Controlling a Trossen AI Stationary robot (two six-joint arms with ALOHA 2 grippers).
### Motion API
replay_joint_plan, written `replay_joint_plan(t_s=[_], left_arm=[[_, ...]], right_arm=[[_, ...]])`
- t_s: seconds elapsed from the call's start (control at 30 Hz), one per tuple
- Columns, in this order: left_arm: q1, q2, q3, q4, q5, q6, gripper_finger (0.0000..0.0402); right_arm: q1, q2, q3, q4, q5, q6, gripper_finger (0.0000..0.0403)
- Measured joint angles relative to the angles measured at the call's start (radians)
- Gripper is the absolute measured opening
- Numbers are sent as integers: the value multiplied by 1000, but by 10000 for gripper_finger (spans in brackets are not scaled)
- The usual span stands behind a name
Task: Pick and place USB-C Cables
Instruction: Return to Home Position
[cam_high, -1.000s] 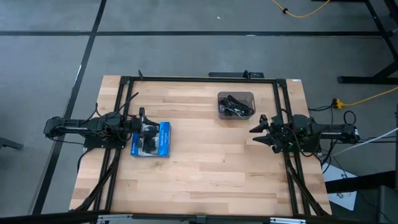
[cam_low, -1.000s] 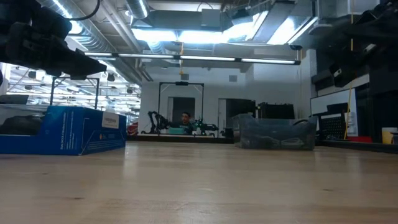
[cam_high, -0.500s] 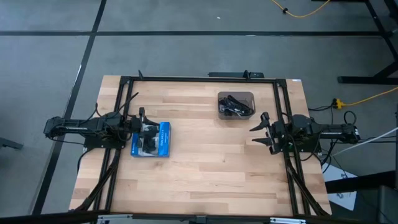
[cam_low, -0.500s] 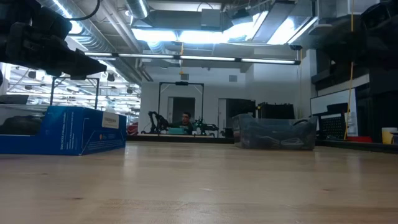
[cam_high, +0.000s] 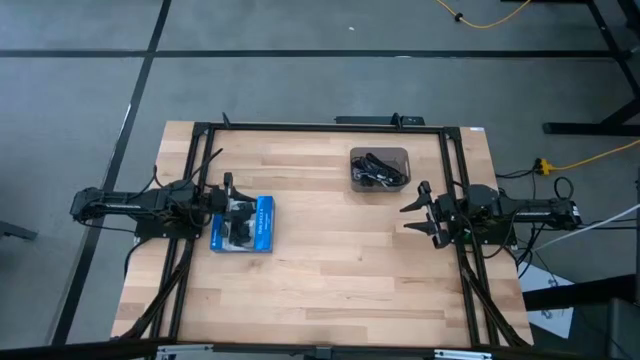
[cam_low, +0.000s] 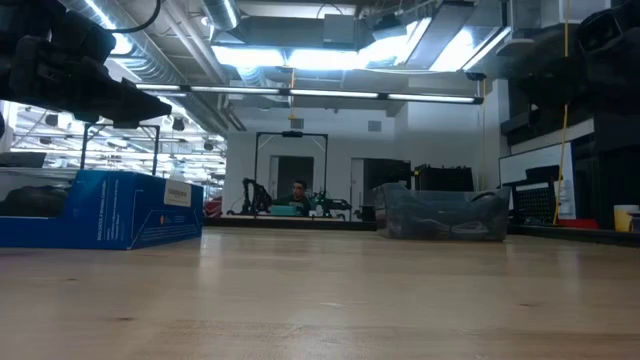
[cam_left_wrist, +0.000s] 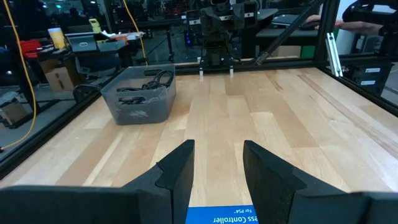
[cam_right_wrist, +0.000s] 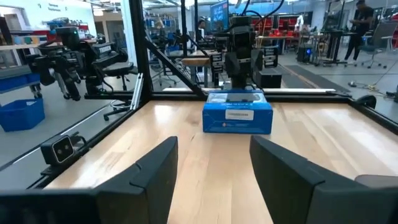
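Note:
The USB-C cables (cam_high: 375, 165) lie as a dark tangle inside a small grey bin (cam_high: 379, 183) at the table's far right; they also show in the left wrist view (cam_left_wrist: 151, 81). I cannot make out any pale cables. My right gripper (cam_high: 415, 212) is open and empty, hovering near the table's right edge, just nearer than the bin. My left gripper (cam_high: 240, 207) is open and empty above a blue box (cam_high: 262, 224) at the table's left. The box's edge shows between its fingers in the left wrist view (cam_left_wrist: 221, 216).
The blue box (cam_low: 100, 208) rests flat on the wooden table, and the bin (cam_low: 440, 215) stands on the table's far right. A black frame (cam_high: 320, 126) runs along the table's edges. The wood between box and bin (cam_high: 330, 230) is bare. A person sits far off in the room (cam_low: 297, 190).
My right gripper has turned a little in place and stayed open. The bin, the cables, the blue box and my left arm have kept still.

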Motion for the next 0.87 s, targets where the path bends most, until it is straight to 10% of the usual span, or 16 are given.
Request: replay_joint_plan(t_s=[0.87], left_arm=[[0,0,0,0,0,0,131]], right_arm=[[0,0,0,0,-3,27,204]])
